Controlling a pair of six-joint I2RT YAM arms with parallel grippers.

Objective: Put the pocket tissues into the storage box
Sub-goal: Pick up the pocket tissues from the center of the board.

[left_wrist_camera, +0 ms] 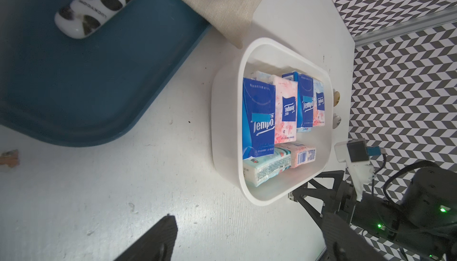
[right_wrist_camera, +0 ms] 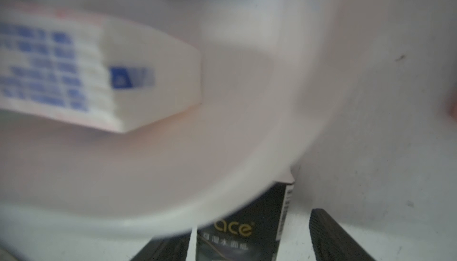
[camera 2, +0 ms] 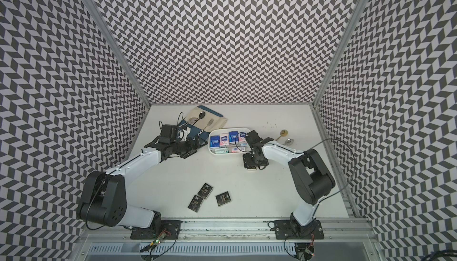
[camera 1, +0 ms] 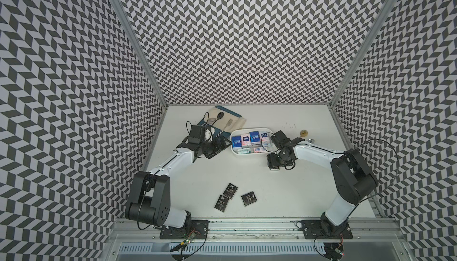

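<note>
The right claw (right_wrist_camera: 243, 237) sits low at a corner of the storage box (left_wrist_camera: 222, 128), just outside its wall. Its jaws are partway apart and not clamped. A black "Face" packet (right_wrist_camera: 262, 205) stands between its fingers with a sliver of counter (camera 1: 272, 193) showing on either side, and the box rim hides the packet's top. Just beyond this claw, inside the box, two flat packets (left_wrist_camera: 303, 157) lie near the wall. Farther in, a row of upright packets (left_wrist_camera: 285, 108), blue and pink, stands on edge. The left claw (camera 1: 223, 147) hovers at the opposite end of the box, jaws spread wide with nothing between them. The box wall is just ahead of its fingertips and the blue tray (left_wrist_camera: 99, 86) is close beside it. Three loose black packets (camera 1: 230, 191) lie flat on the counter well behind both claws, toward the arm bases and roughly midway between them.
</note>
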